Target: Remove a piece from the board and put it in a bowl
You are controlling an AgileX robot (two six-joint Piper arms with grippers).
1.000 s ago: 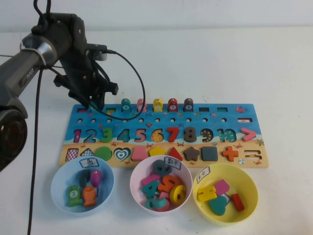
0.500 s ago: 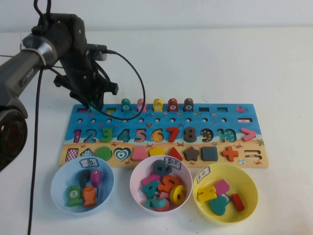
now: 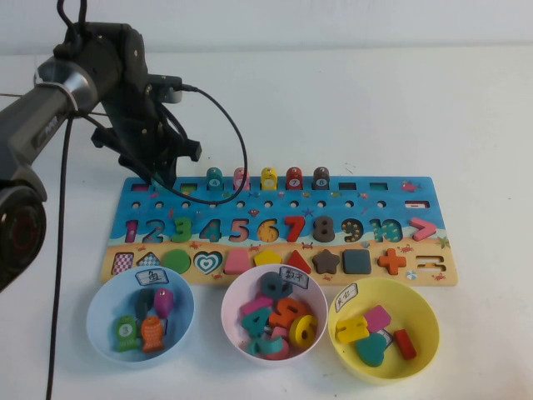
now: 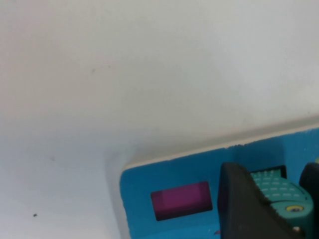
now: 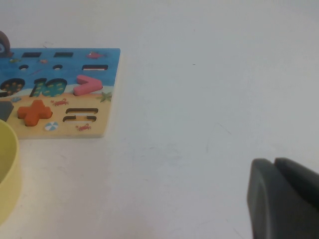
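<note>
Inspection of my left tool (image 3: 160, 177): it stands at the far left corner of the board (image 3: 279, 229), pointing down onto the top row. In the left wrist view its dark fingers (image 4: 244, 204) sit on both sides of the turquoise-teal piece (image 4: 279, 194), partly closed, one finger pressed against the piece's side. The piece stands in its slot on the board, beside a magenta rectangular recess (image 4: 180, 199). In the high view my arm hides the piece.

My right tool (image 5: 284, 199) does not appear in the high view; its wrist camera shows its dark fingertips pressed together with nothing between them, over the bare white surface (image 3: 375, 108), off the board's right end.

Five other fish pegs (image 3: 268, 177) stand upright along the board's top row.

On the near side of the board sit three bowls. The light blue bowl (image 3: 102, 312) is on the left, holding several fish pieces, a white label tag on its rim. The pinkish-white bowl (image 3: 233, 312) is in the middle, the yellow bowl (image 3: 425, 321) on the right.
</note>
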